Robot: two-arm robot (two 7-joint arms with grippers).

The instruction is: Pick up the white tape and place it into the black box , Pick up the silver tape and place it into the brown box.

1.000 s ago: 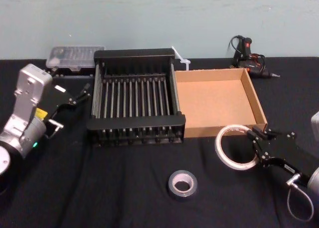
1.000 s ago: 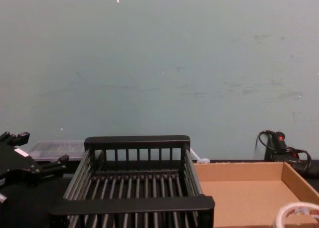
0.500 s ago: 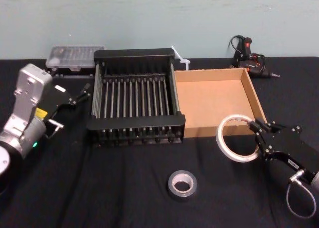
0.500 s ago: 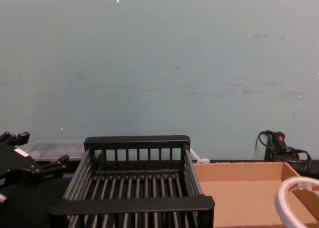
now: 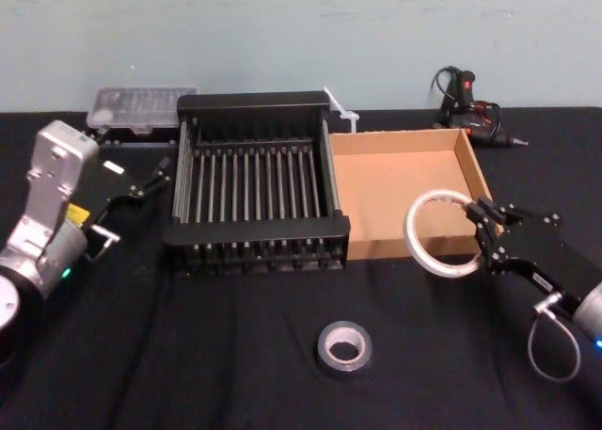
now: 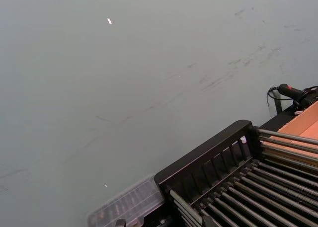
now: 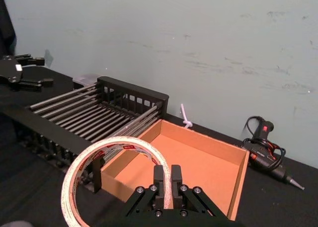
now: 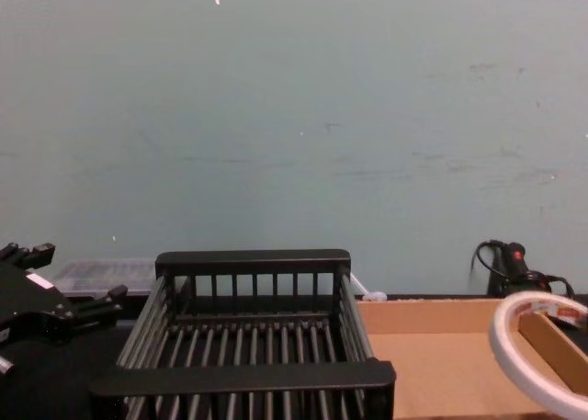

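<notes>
fingers [image 7: 162, 180] of the right gripper [image 5: 482, 226] pinch the rim of the white tape [image 5: 442, 233] and hold it up on its edge, over the near right corner of the brown box [image 5: 404, 190]. the black box [image 5: 254, 190] sits just at 9 o'clock of the brown box, touching it. the silver tape [image 5: 343, 346] lies flat on the black tabletop [image 5: 188, 355], at 6 o'clock from the boxes. the left gripper [image 5: 141, 183] waits at 9 o'clock of the black box, its fingers spread apart and holding nothing.
</notes>
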